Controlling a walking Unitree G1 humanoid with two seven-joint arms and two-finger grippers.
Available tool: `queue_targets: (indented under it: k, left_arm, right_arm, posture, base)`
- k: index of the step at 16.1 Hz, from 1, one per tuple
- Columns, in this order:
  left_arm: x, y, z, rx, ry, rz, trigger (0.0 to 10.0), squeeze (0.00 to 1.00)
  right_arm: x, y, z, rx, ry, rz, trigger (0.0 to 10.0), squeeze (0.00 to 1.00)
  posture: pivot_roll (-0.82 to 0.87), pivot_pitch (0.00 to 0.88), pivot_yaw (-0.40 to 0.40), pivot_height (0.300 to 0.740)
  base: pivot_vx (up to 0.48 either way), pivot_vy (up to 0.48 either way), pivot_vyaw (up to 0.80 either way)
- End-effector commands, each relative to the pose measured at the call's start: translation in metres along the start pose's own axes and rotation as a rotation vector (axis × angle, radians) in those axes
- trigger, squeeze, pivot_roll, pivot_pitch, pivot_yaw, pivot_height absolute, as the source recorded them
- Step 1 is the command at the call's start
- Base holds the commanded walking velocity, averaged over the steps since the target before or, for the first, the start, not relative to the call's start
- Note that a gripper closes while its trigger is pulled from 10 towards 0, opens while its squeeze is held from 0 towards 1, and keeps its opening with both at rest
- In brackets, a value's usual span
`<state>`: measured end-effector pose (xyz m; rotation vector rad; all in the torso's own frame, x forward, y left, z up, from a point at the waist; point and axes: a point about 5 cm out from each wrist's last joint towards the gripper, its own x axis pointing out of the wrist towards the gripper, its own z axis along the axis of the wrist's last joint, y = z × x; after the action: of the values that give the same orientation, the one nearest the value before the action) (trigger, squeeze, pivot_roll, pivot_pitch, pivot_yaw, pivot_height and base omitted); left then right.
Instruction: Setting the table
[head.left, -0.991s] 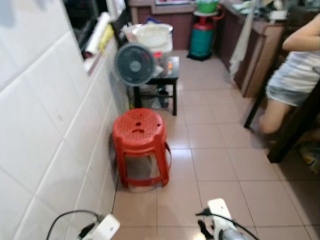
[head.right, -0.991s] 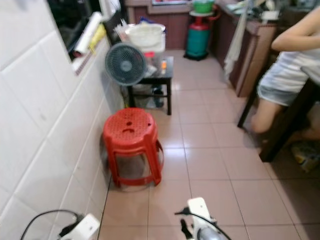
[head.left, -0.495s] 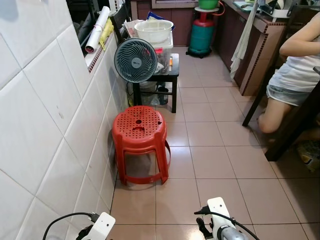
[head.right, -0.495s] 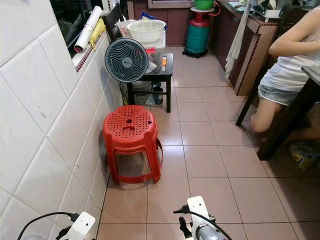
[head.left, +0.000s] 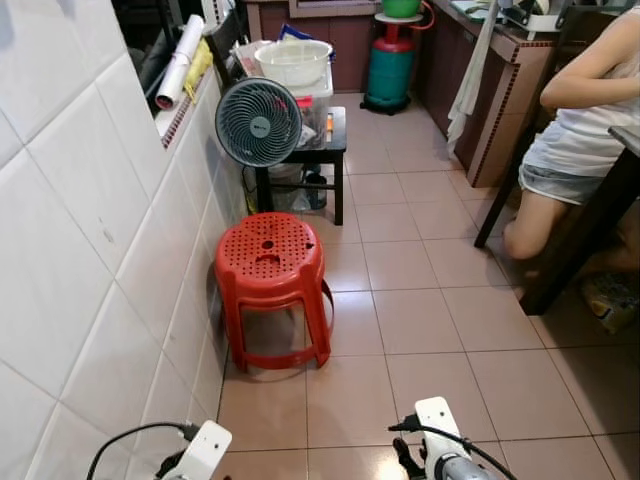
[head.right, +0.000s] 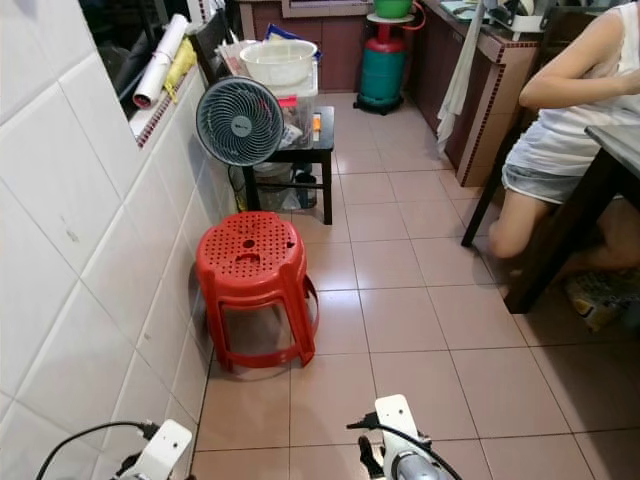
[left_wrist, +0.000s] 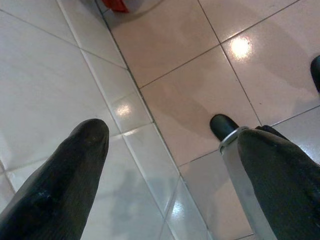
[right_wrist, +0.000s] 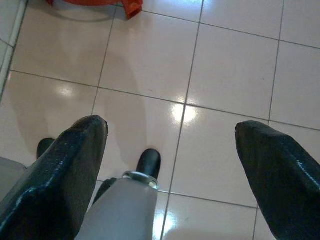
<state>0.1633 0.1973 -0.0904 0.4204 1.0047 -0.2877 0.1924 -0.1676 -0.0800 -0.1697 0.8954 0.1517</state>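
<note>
Both claws hang low over the tiled floor (head.left: 430, 330), each with its two black fingers spread wide and nothing between them. On the left, the left claw (left_wrist: 170, 160) points down where the white tiled wall (head.left: 90, 230) meets the floor; the right claw (right_wrist: 170, 155) points at bare floor tiles, with a leg of the red stool just at the far edge of its view.

Going left to right in the head views: the wall runs along the left side, with a ledge carrying a white roll (head.left: 180, 62). A red plastic stool (head.left: 270, 290) stands on the floor just beside the wall. Behind it a grey fan (head.left: 258, 122) sits at the left edge of a small black tabletop (head.left: 335, 148), with a white basin (head.left: 294, 60) on a box beside the fan. Further back stands a green gas cylinder (head.left: 390, 70). A cloth (head.left: 465, 70) hangs from a counter on the right, and a seated person (head.left: 580, 140) is at a dark table (head.right: 612, 140) near the right edge. No tableware can be made out on it.
</note>
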Motion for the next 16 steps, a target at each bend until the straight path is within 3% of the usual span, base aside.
queue_targets:
  k: [1, 8, 16]
  left_arm:
    - [-0.001, 0.002, -0.002, 0.003, 0.008, -0.001, 10.0, 0.00]
    - [0.000, -0.002, -0.003, -0.025, 0.006, -0.010, 10.0, 0.00]
    - [0.004, -0.003, 0.017, -0.041, -0.036, -0.020, 10.0, 0.00]
  right_arm:
    - [0.001, 0.001, 0.002, 0.002, -0.005, -0.003, 10.0, 0.00]
    - [0.001, 0.001, 0.002, 0.001, -0.002, -0.003, 10.0, 0.00]
    - [0.001, 0.002, 0.001, 0.018, 0.003, -0.007, 10.0, 0.00]
  posture:
    - [-0.15, 0.000, 0.046, 0.740]
    - [-0.15, 0.000, 0.043, 0.740]
    - [-0.15, 0.000, 0.049, 0.740]
  base:
    - [0.255, 0.000, 0.00]
    - [0.290, 0.000, 0.00]
    - [0.319, 0.000, -0.23]
